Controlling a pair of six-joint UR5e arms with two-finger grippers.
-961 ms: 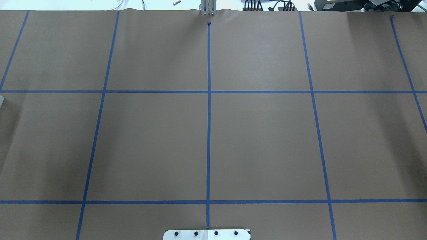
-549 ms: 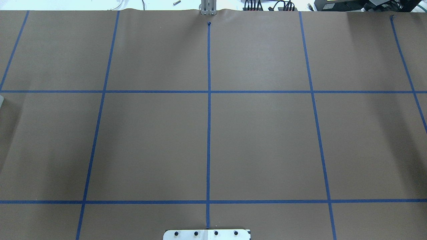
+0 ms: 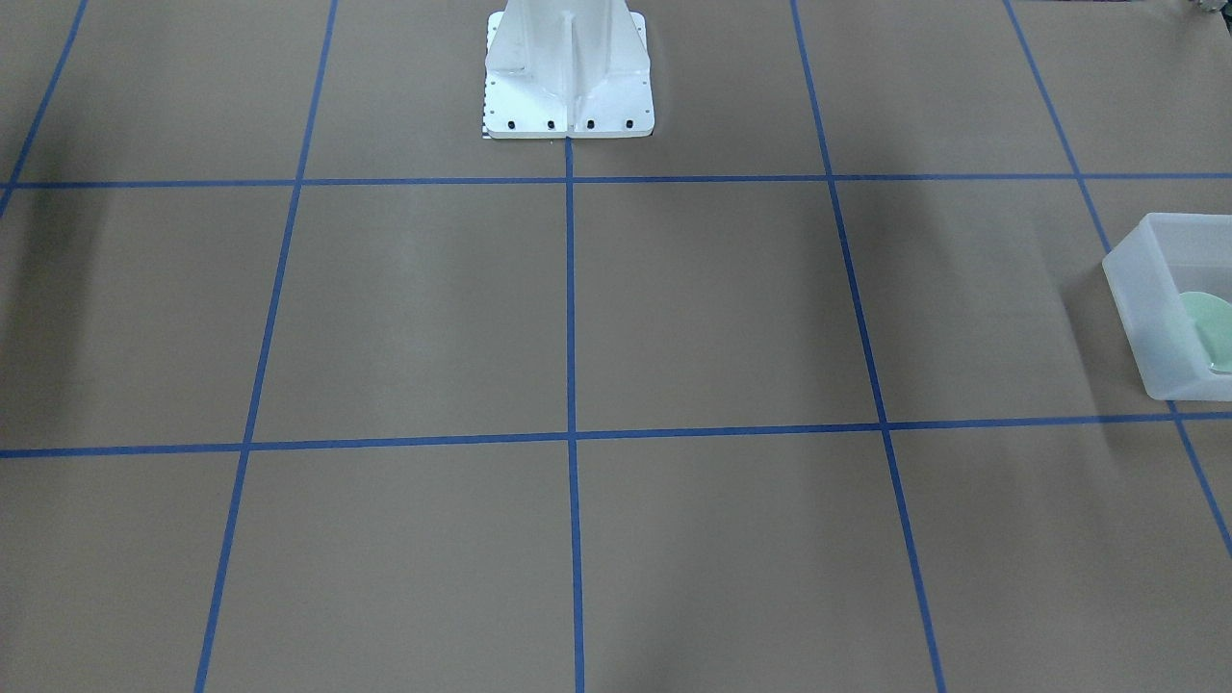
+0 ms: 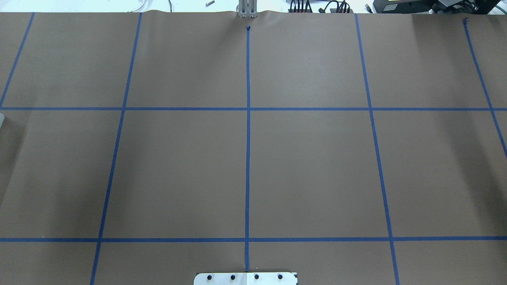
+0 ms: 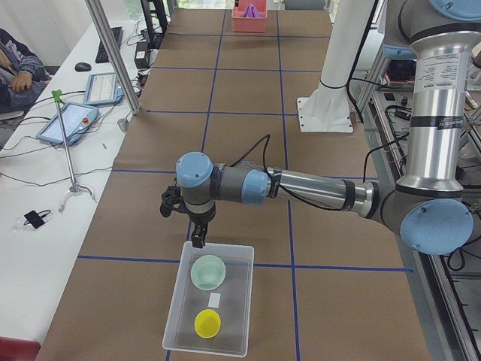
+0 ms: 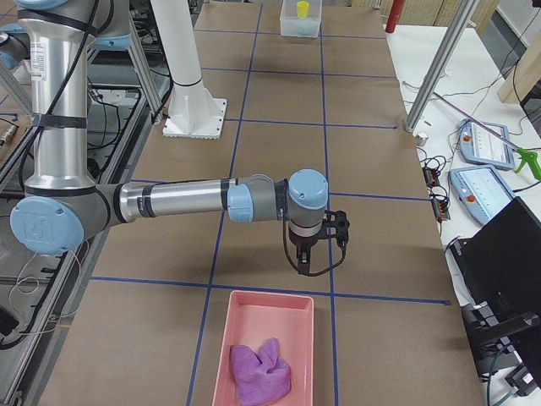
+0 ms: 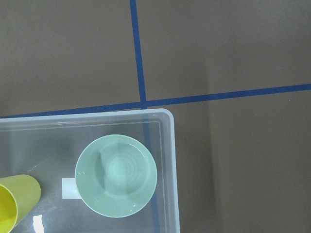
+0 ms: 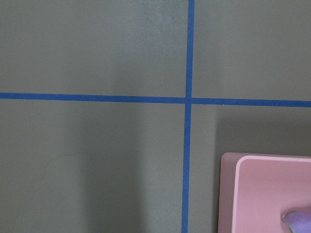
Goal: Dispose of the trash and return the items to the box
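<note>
The mint-green bowl (image 5: 208,271) sits upright inside the frosted white box (image 5: 179,304), next to a yellow cup (image 5: 207,323) and a small white square (image 5: 215,300). The left wrist view looks down on the bowl (image 7: 116,175), the cup (image 7: 12,206) and the box's corner (image 7: 170,141). The front view shows the box (image 3: 1141,308) and bowl (image 3: 1208,318) at its right edge. My left gripper (image 5: 197,239) hangs just above the box's far rim; I cannot tell whether it is open. My right gripper (image 6: 302,266) hovers just short of a pink tray; I cannot tell its state.
The pink tray (image 6: 270,317) holds a crumpled purple cloth (image 6: 260,368); its corner shows in the right wrist view (image 8: 262,189). A white post stands at the middle of the table's long edge. Brown paper with blue tape grid covers the table. A white desk with tablets runs along one side of it.
</note>
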